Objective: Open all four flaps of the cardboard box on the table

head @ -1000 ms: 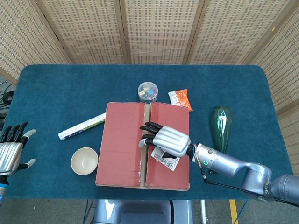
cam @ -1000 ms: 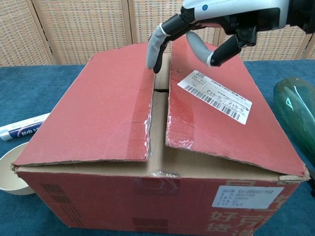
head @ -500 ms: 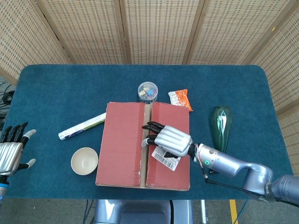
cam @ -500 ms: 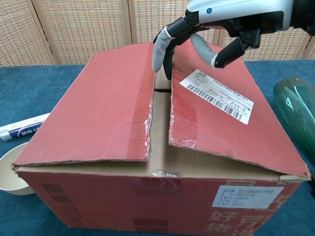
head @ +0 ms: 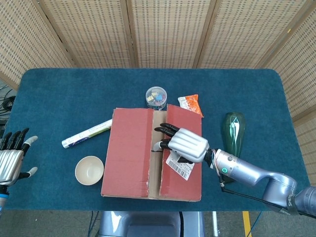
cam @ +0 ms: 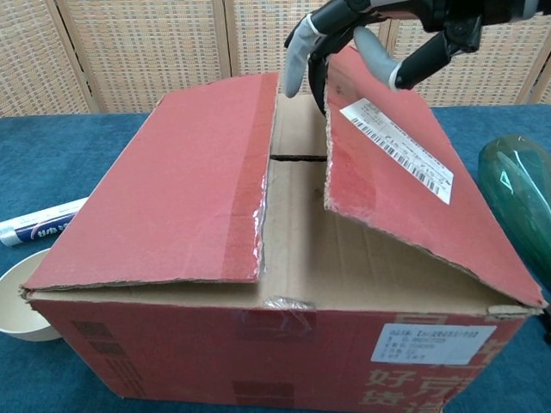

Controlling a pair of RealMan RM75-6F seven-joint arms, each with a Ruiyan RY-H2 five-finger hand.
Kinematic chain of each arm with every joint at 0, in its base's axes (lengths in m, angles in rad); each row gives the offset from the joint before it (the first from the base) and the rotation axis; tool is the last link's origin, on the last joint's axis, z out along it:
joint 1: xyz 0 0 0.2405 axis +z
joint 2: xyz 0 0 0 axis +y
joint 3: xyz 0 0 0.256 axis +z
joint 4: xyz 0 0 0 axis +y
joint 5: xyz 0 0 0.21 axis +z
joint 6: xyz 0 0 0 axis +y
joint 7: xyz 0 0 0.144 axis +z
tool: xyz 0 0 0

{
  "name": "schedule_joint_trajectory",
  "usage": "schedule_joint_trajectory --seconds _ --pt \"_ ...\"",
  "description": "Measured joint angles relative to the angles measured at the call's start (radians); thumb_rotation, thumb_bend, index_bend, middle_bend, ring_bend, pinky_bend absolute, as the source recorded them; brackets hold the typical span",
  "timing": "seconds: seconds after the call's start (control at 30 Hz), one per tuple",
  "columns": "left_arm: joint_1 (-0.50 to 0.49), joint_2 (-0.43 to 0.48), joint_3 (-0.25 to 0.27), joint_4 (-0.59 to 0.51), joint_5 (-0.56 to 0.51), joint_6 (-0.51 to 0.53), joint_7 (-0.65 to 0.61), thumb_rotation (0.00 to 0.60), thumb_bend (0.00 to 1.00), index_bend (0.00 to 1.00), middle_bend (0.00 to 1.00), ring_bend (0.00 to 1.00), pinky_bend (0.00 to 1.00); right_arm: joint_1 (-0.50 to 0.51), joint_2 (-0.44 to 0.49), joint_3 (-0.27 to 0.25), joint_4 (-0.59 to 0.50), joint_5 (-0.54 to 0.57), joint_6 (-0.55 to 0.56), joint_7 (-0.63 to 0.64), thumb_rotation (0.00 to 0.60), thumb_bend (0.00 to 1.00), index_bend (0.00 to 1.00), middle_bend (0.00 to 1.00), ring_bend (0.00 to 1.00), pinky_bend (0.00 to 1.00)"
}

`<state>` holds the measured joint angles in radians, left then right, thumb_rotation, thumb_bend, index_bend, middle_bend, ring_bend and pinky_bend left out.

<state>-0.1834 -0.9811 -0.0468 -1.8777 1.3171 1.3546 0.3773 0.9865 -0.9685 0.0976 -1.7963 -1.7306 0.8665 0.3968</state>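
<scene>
The red cardboard box (head: 129, 183) (cam: 207, 353) stands in the middle of the blue table (head: 59, 94). Its left top flap (head: 129, 148) (cam: 181, 181) lies flat. My right hand (head: 185, 144) (cam: 370, 34) grips the inner edge of the right top flap (head: 180, 180) (cam: 405, 198), which bears a white barcode label and is tilted up. In the widened gap the plain brown inner flaps (cam: 297, 232) show, lying flat. My left hand (head: 12, 160) hovers at the table's left edge, far from the box, fingers apart and holding nothing.
A cream bowl (head: 89, 170) (cam: 19, 297) and a white tube (head: 87, 134) (cam: 39, 224) lie left of the box. A green glass bottle (head: 233, 133) (cam: 516, 189) lies to its right. Behind the box are a clear jar (head: 156, 96) and an orange snack packet (head: 190, 104).
My right hand has pulled the right flap's inner edge up and to the right, so the gap between the top flaps has widened. The left hand has stayed put.
</scene>
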Motion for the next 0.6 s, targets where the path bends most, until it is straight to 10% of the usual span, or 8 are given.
schedule_joint_trajectory --seconds 0.6 --pt "-0.01 -0.002 -0.006 -0.016 -0.001 0.007 0.029 0.6 0.17 0.17 0.02 0.05 0.0 -0.014 0.131 0.017 -0.007 0.012 0.008 -0.002 0.6 1.0 0.3 0.46 0.06 0.03"
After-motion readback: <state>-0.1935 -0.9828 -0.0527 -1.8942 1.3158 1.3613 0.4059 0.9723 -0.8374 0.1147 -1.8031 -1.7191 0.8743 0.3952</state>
